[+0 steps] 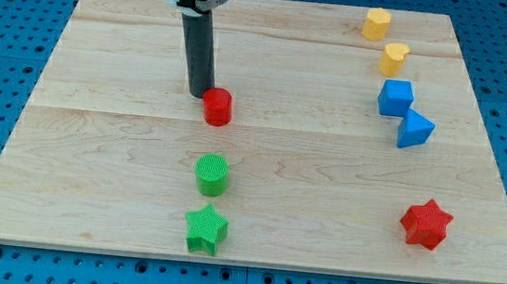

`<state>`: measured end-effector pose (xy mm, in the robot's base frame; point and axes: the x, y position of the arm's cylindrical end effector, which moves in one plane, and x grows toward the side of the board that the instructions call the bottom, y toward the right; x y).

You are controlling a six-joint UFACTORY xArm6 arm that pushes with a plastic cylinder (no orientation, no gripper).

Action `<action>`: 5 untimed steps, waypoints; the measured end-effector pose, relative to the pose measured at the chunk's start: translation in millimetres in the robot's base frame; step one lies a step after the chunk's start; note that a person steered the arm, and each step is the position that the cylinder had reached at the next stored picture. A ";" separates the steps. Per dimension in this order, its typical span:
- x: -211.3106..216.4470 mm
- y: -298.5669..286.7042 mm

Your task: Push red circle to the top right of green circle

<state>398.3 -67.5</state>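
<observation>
The red circle [218,107] stands near the middle of the wooden board [95,145]. The green circle [212,174] stands below it, a short gap apart. My tip [199,94] is on the board just to the upper left of the red circle, touching or almost touching its left edge. The dark rod rises from there to the view's top.
A green star [206,230] lies just below the green circle. At the view's right stand a yellow hexagon [376,24], a yellow heart [394,59], a blue cube [395,97], a blue triangle [414,129] and a red star [426,224].
</observation>
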 end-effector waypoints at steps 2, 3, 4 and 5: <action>35.6 26.7; 46.7 -4.4; 54.7 39.1; 58.8 103.1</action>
